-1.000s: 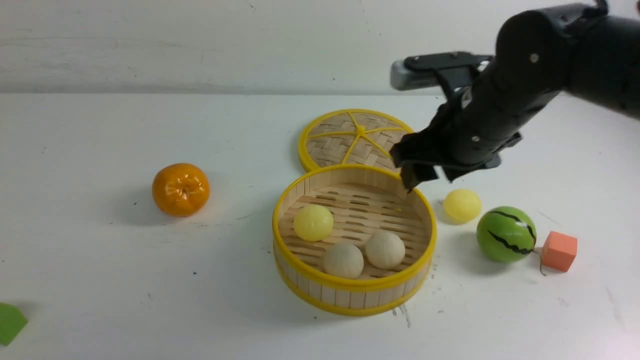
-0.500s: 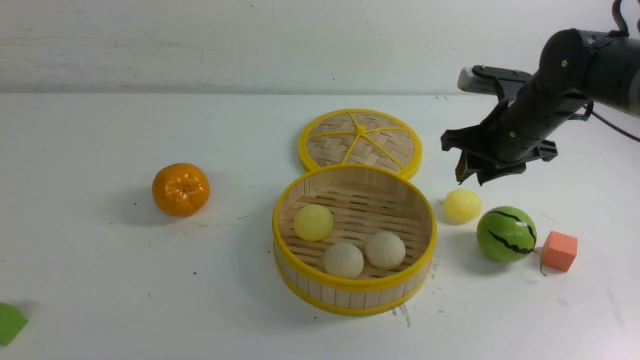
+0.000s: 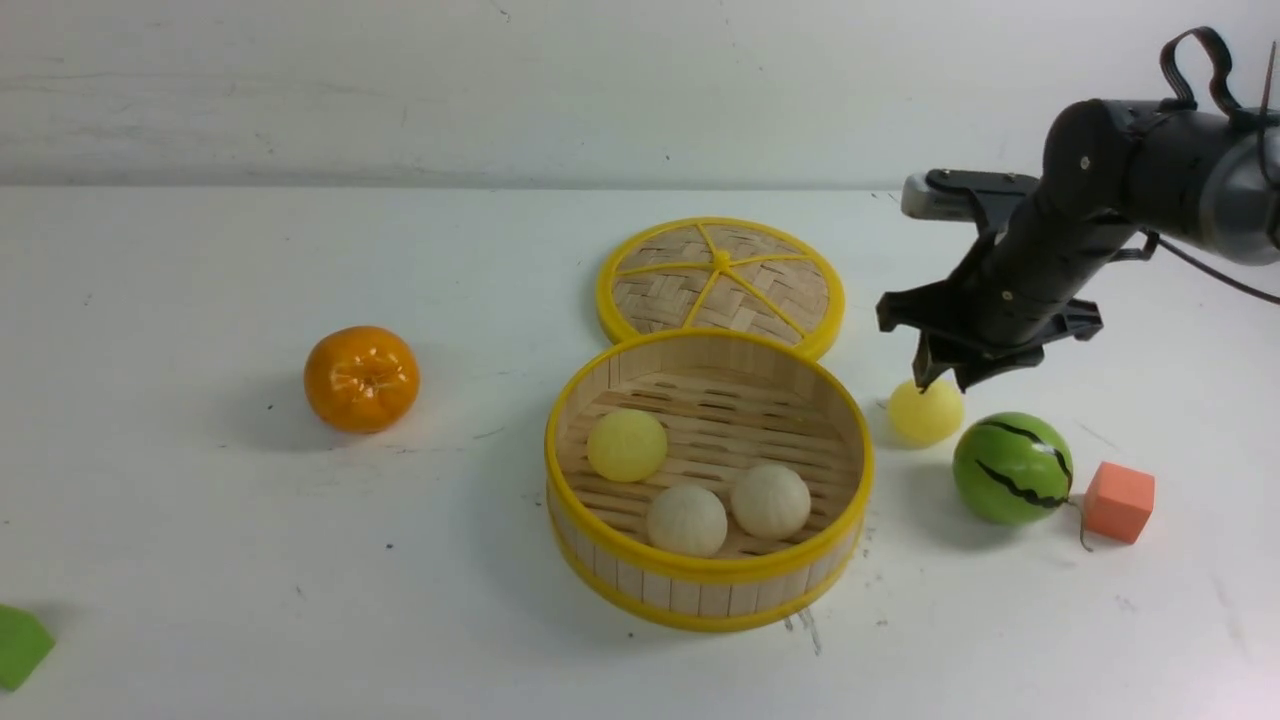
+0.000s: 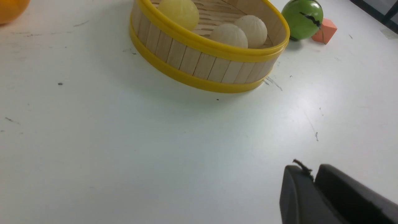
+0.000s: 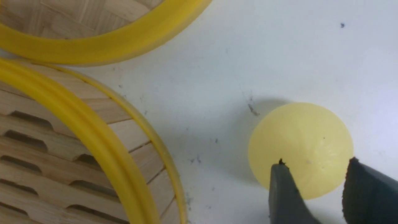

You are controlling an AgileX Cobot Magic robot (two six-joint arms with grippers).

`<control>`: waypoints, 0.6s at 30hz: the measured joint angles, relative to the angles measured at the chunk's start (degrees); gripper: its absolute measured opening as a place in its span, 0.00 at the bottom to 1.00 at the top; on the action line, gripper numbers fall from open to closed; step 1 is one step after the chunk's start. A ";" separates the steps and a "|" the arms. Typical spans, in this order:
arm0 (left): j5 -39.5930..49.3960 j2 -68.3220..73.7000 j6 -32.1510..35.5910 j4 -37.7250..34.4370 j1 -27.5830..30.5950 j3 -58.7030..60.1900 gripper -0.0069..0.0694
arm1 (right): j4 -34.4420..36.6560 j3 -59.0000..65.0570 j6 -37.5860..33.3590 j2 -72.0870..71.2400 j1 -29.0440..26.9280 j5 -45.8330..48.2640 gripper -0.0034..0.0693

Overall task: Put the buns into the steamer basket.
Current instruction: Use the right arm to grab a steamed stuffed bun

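Note:
The steamer basket [image 3: 708, 590] stands mid-table and holds three buns: one pale yellow [image 3: 626, 445] and two cream-beige [image 3: 686, 520] [image 3: 770, 500]. The fourth bun [image 3: 925, 412], pale yellow, lies on the table right of the basket; it is at the lower right of the right wrist view [image 5: 300, 146]. My right gripper [image 3: 940, 378] is open just above this bun, its fingertips [image 5: 279, 174] over the bun's top, not closed on it. My left gripper [image 4: 314, 175] is shut and empty, low over bare table in front of the basket [image 4: 199, 65]; it does not show in the front view.
The woven lid [image 3: 720, 280] lies flat behind the basket. A green striped watermelon ball [image 3: 1012, 468] and an orange cube [image 3: 1118, 502] sit right of the loose bun. An orange tangerine [image 3: 361, 378] is at the left, a green block [image 3: 20, 645] at the front left edge.
My right gripper swung from over the basket's back rim to the right, then came down onto the loose yellow bun. The buns in the basket have not moved.

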 joint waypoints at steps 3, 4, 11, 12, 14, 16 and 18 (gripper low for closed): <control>0.00 0.00 0.00 0.00 0.00 0.00 0.19 | 0.10 -0.07 0.06 0.83 0.00 0.00 0.42; 0.00 0.00 0.00 0.00 0.00 0.00 0.19 | 0.22 -0.07 0.06 1.19 0.00 0.00 0.41; 0.00 0.00 0.00 0.00 0.00 0.00 0.20 | 0.22 -0.07 0.06 2.61 0.00 -0.09 0.34; 0.00 0.00 0.00 0.00 0.00 0.00 0.20 | 0.22 -0.07 0.06 2.69 0.00 -0.22 0.33; 0.00 0.00 0.00 0.00 0.00 0.00 0.21 | 0.22 -0.07 0.06 2.86 0.00 -0.48 0.31; 0.00 0.00 0.00 0.00 0.00 0.00 0.21 | 0.22 -0.07 0.12 3.07 0.00 -0.69 0.31; 0.00 0.00 0.00 0.00 0.00 0.00 0.21 | 0.22 -0.07 0.23 3.26 -0.12 -0.57 0.32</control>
